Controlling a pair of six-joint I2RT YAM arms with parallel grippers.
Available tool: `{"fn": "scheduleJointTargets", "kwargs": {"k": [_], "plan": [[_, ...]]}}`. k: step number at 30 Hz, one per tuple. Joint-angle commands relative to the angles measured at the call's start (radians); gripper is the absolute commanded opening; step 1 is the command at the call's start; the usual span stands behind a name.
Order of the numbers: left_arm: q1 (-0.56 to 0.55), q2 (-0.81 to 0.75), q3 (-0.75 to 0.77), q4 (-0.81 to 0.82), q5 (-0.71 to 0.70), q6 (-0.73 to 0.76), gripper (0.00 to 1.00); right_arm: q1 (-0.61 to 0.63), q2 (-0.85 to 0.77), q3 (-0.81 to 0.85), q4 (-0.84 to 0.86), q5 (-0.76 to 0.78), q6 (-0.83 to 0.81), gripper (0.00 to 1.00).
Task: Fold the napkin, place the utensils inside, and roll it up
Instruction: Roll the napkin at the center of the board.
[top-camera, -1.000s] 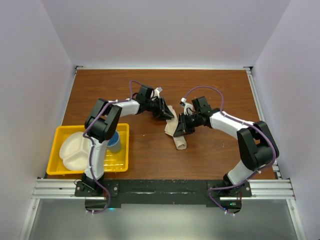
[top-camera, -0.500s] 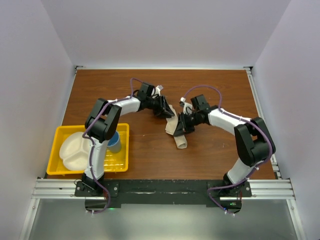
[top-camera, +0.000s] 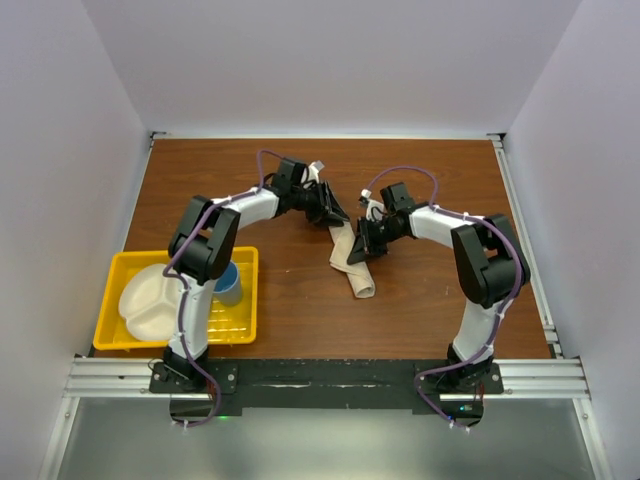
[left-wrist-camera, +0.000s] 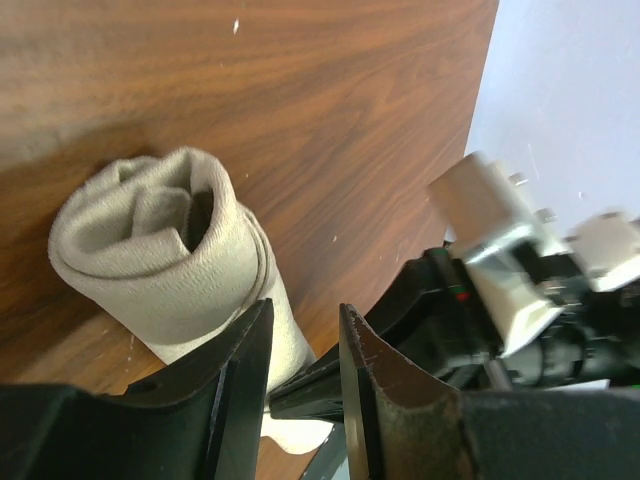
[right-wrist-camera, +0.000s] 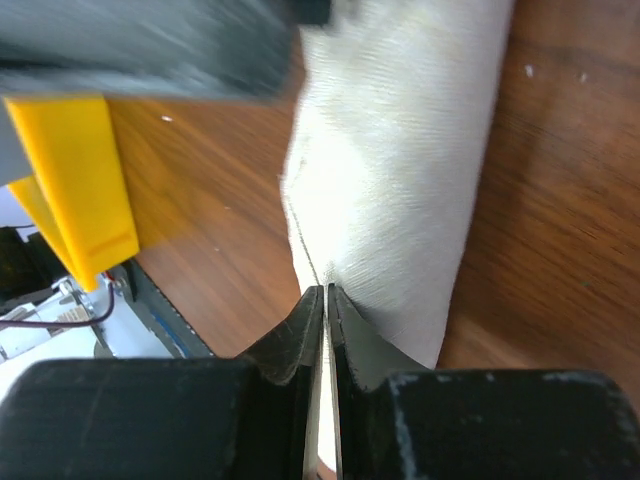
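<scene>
Beige napkin roll, mid-frame: soft, likely springs open; hold the loose edge, where right gripper pinches it; left gripper narrow, empty.

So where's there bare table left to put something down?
Bare table runs along the far edge, down the right side past the right arm, and in front between the yellow tray and that arm's base. Crowded: mid-table, where left hand and right hand sit by the rolled napkin, and the tray.
</scene>
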Motion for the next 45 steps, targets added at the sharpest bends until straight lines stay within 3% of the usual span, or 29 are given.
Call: {"fn": "scheduleJointTargets", "kwargs": {"k": [1,9,12,13,14,15,17,21,22,30,37,45], "plan": [[0.03,-0.004,0.048,0.038,-0.009,-0.024,0.38,0.002,-0.019,-0.014,0.006,-0.009,-0.036,0.09],[0.067,0.072,0.09,-0.011,-0.037,0.031,0.38,0.002,-0.056,0.006,-0.017,-0.026,-0.018,0.11],[0.067,0.063,0.12,-0.034,-0.041,0.047,0.38,0.002,-0.085,0.045,-0.069,-0.002,-0.027,0.2],[0.067,0.056,0.127,-0.045,-0.046,0.051,0.38,0.001,-0.091,0.071,-0.103,0.012,-0.033,0.26],[0.067,0.042,0.144,-0.056,-0.052,0.056,0.38,0.001,-0.099,0.087,-0.121,0.048,-0.033,0.46],[0.067,0.033,0.155,-0.089,-0.06,0.067,0.38,0.001,-0.111,0.102,-0.161,0.078,-0.034,0.54],[0.067,-0.013,0.169,-0.12,-0.078,0.071,0.38,0.001,-0.119,0.148,-0.198,0.127,-0.05,0.67],[0.07,-0.135,0.161,-0.221,-0.159,0.091,0.4,0.001,-0.091,0.255,-0.358,0.232,-0.1,0.84],[0.073,-0.183,0.161,-0.243,-0.176,0.099,0.4,0.002,-0.081,0.297,-0.382,0.254,-0.117,0.98],[0.076,-0.46,-0.017,-0.294,-0.21,0.114,0.4,0.024,-0.068,0.357,-0.468,0.454,-0.179,0.98],[0.082,-0.707,-0.211,-0.352,-0.192,0.079,0.4,0.179,-0.005,0.434,-0.519,0.745,-0.191,0.98],[0.081,-0.808,-0.212,-0.462,-0.216,0.136,0.4,0.268,0.064,0.444,-0.46,0.843,-0.166,0.98]]}}
